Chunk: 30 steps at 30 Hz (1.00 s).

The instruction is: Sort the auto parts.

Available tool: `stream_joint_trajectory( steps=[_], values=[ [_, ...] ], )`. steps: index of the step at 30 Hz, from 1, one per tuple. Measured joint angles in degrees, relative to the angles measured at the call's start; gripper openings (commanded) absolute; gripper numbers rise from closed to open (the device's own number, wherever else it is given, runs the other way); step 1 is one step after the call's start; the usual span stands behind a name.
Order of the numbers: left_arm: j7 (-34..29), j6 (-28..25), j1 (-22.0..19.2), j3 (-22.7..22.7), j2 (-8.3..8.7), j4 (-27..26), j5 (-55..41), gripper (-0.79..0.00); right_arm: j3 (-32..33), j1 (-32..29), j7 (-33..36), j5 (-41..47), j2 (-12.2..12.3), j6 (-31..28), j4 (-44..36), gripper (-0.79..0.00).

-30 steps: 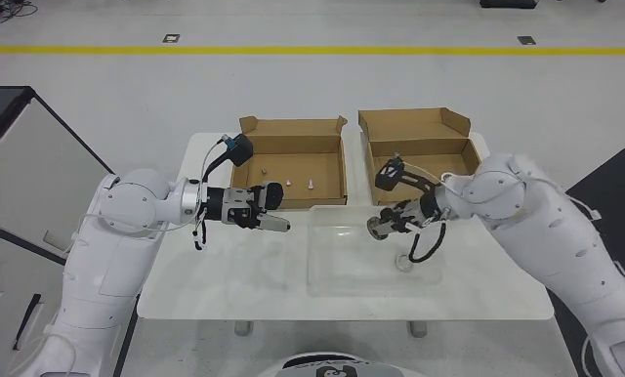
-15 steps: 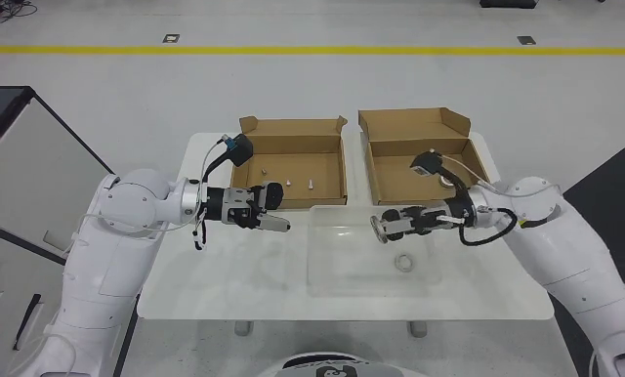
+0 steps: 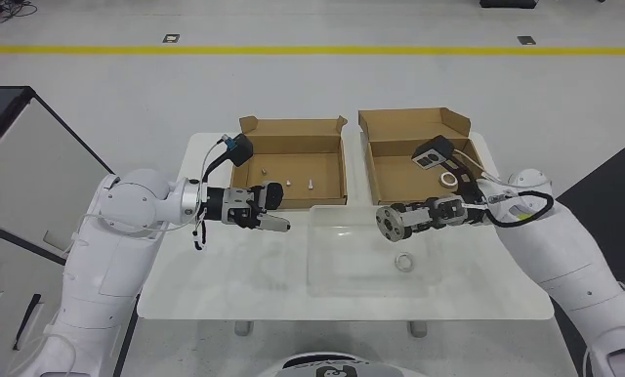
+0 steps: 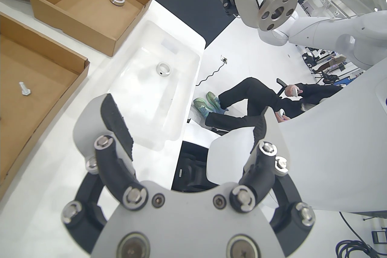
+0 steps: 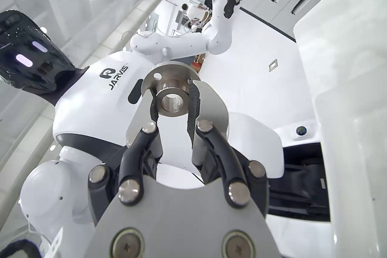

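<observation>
Worktop (image 3: 234,279), white, with two open cardboard boxes side by side along its far edge and a clear tray (image 3: 337,265) just near of them, right of centre. The left box (image 3: 327,167) holds a few small bolts (image 3: 311,180); the right box (image 3: 395,172) holds one plain ring (image 3: 449,180); a ring collar (image 3: 403,262) lies alone in the tray.

The right pincer (image 3: 405,220) is clamped on a flanged hub (image 3: 389,222), holding it in the air above the far part of the tray, just near of the right box. The left pincer (image 3: 276,208) hangs empty with its jaws spread wide, over the near edge of the left box and well apart from the hub.

The hub is bare silver-grey metal: a round flange pierced by several bolt holes, and a short thick neck with a bore through its centre. The two pads pinch the neck from opposite sides; the part lies on its side, flange facing left towards the other arm.

The step in hand looks like the carry, with the part out of the tray and not yet boxed. The next move probably calls for swinging it far and right over the right box, where the ring-shaped piece already lies, lowering it inside the walls, then letting go; the collar remains to be sorted.
</observation>
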Motion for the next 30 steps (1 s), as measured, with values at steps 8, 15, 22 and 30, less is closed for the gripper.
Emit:
stream_joint_trajectory(
  steps=[8,15,22,30],
  values=[
    [0.00,0.00,0.00,0.00,0.00,0.00,0.00,0.000,0.43,-1.82,1.27,9.47,-0.66,4.03,-0.20,-0.785],
    [0.00,0.00,0.00,0.00,0.00,0.00,0.00,0.000,-0.79,-1.22,2.35,21.51,-1.71,10.22,-3.99,-0.785],
    [0.00,0.00,0.00,0.00,0.00,0.00,0.00,0.000,-3.14,1.32,2.35,28.10,-3.07,16.36,-8.51,-0.785],
    [0.00,0.00,0.00,0.00,0.00,0.00,0.00,0.000,-6.64,4.41,2.36,36.13,-5.43,23.37,-13.23,-0.785]
  ],
)
